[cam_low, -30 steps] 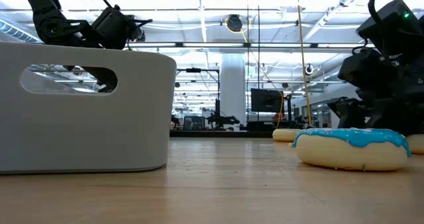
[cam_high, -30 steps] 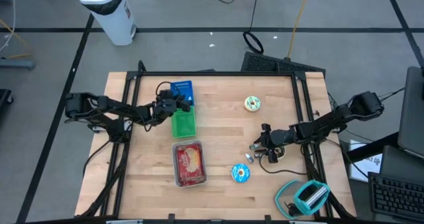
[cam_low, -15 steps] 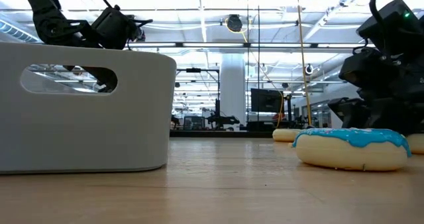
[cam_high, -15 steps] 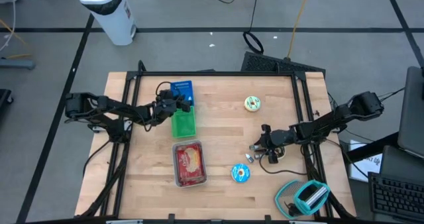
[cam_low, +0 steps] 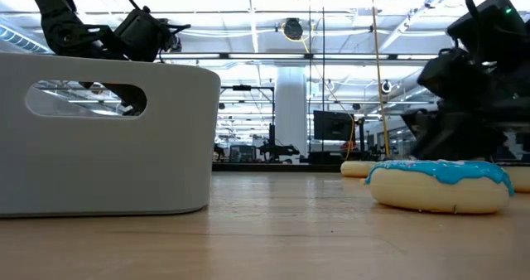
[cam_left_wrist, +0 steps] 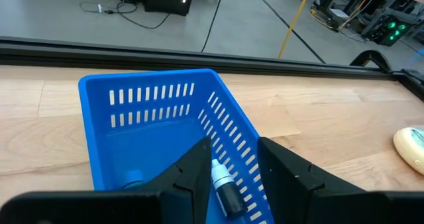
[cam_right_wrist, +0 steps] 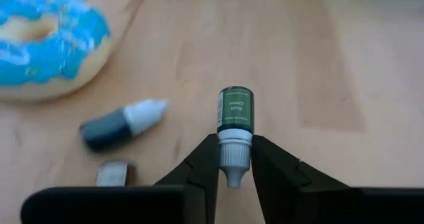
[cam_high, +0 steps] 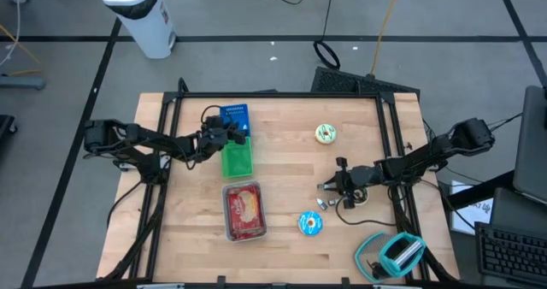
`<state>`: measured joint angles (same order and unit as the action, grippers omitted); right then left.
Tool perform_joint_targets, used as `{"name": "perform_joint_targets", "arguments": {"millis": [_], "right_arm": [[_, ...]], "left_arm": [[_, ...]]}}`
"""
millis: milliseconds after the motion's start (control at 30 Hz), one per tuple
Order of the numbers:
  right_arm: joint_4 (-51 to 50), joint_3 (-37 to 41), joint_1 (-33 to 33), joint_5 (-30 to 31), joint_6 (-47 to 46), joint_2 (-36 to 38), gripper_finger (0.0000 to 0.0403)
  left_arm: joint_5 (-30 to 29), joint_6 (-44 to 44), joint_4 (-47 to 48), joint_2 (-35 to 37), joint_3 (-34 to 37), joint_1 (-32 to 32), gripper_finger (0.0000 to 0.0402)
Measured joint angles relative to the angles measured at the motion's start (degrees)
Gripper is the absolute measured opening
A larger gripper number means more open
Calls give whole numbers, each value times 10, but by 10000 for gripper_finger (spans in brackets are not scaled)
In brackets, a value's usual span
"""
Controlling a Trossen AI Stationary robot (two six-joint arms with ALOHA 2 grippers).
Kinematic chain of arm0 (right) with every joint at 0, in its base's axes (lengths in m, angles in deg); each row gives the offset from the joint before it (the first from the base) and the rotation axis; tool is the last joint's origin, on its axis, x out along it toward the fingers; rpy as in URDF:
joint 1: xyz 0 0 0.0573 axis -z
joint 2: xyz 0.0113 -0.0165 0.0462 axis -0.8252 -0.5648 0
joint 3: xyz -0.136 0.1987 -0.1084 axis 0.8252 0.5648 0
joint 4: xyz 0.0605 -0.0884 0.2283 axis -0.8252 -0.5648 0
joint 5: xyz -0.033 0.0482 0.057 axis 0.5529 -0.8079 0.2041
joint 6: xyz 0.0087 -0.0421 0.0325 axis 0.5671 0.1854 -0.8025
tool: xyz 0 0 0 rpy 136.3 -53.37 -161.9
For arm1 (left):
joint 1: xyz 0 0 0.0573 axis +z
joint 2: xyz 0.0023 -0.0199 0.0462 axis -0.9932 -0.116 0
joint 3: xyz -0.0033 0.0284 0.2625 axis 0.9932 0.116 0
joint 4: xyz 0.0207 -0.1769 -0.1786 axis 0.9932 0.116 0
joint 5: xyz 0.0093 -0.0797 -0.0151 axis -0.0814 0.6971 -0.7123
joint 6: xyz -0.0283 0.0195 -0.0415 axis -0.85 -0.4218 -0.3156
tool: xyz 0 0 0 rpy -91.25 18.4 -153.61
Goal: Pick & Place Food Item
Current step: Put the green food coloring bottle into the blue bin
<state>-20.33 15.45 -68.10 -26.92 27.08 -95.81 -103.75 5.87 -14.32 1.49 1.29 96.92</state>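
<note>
Grey floor [cam_high: 256, 58] with black tape lines, cables, and a white cylinder [cam_high: 141, 15].

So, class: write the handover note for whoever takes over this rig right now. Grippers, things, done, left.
Left gripper: open, over the blue basket, which holds one small bottle.
Right gripper: shut on a green-label bottle, low over the table.
Beside it on the table lie a grey bottle and the blue doughnut; the green doughnut sits farther back.
Done: no doughnut picked up.
Left: probably place the held bottle, then move the doughnuts.
</note>
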Motion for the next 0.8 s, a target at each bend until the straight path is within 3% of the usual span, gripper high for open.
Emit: {"name": "perform_joint_targets", "arguments": {"millis": [200, 467, 800], "right_arm": [[79, 0, 15, 42, 62, 0, 73], [159, 0, 44, 42, 136, 1, 67], [187, -1, 76, 42, 195, 1, 69]], "left_arm": [[18, 1, -5, 0, 0, -2, 124], [32, -1, -11, 0, 0, -2, 124], [204, 26, -114, 0, 0, -2, 124]]}}
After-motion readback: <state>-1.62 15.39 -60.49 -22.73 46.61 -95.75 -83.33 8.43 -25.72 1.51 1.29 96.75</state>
